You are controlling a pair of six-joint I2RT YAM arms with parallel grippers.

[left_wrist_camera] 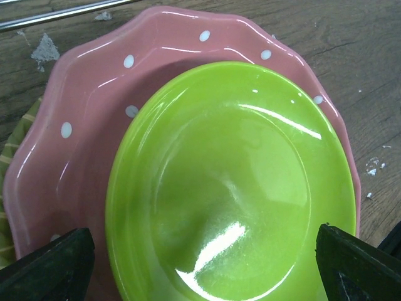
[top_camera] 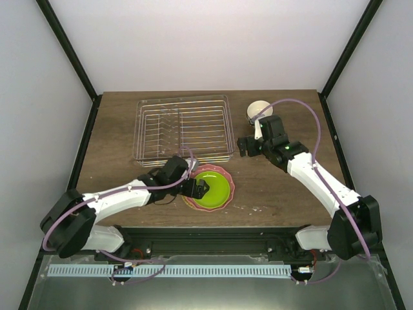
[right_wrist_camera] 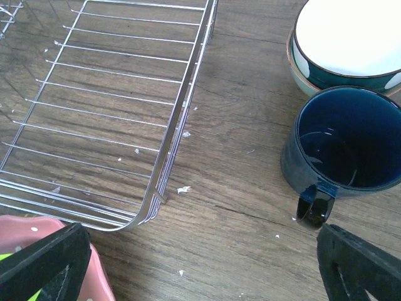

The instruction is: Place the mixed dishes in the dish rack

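Step in hand: first pickup. Left pincer (left_wrist_camera: 202, 268), wide, hovers over the green plate (left_wrist_camera: 232, 182), stacked on the pink plate (left_wrist_camera: 94, 125) near the rack (top_camera: 139, 129). Next: grip its rim, lift. Right pincer (right_wrist_camera: 200, 269) wide, near the mug (right_wrist_camera: 341, 141).

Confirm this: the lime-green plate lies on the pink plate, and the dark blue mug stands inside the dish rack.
The dark blue mug stands on the table outside the dish rack, as the right wrist view shows; the rest holds.
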